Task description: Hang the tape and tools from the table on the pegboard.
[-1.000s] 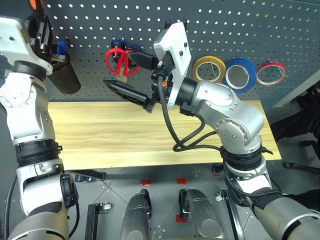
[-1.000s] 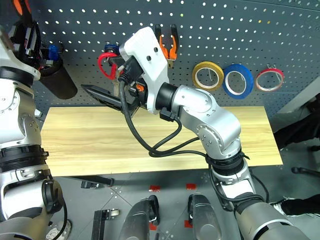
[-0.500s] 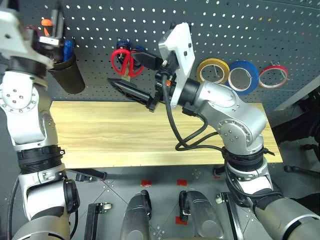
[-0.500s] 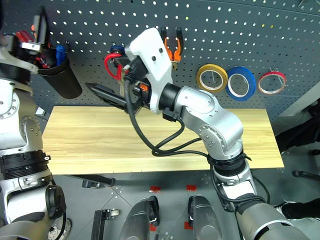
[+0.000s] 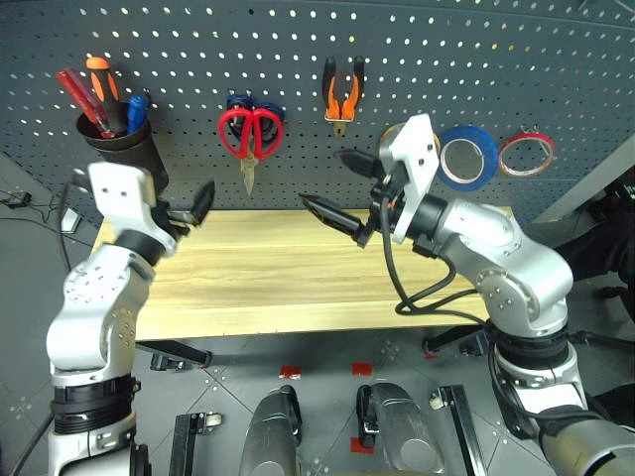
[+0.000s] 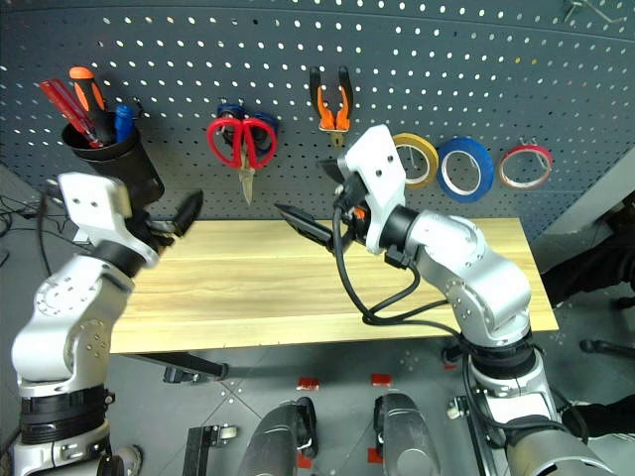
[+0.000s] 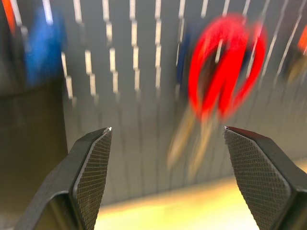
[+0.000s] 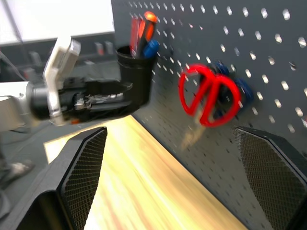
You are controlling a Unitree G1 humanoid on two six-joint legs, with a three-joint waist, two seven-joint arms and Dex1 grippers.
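On the pegboard (image 5: 198, 50) hang the red-handled scissors (image 5: 250, 134), the pliers (image 5: 342, 94) and the blue tape (image 5: 469, 131). The orange-handled screwdriver (image 5: 99, 74) stands in the black cup (image 5: 129, 154). My left gripper (image 5: 189, 213) is open and empty over the left end of the table (image 5: 278, 278), just below the cup. In the left wrist view its fingers (image 7: 91, 163) point at the scissors (image 7: 223, 72). Above the table's middle my right gripper (image 5: 322, 177) is wide open and empty, pointing left, below the pliers.
A thin yellow roll (image 6: 422, 149) sits partly behind my right hand, and a thin red roll (image 5: 528, 137) hangs at the far right. Dark blue-handled scissors (image 5: 238, 101) hang behind the red ones. Red (image 5: 74, 91) and blue (image 5: 137, 104) screwdrivers share the cup.
My left gripper opened and let go of the orange-handled screwdriver, which now stands in the cup; that arm dropped but is still well above the table. My right arm sank and swung right.
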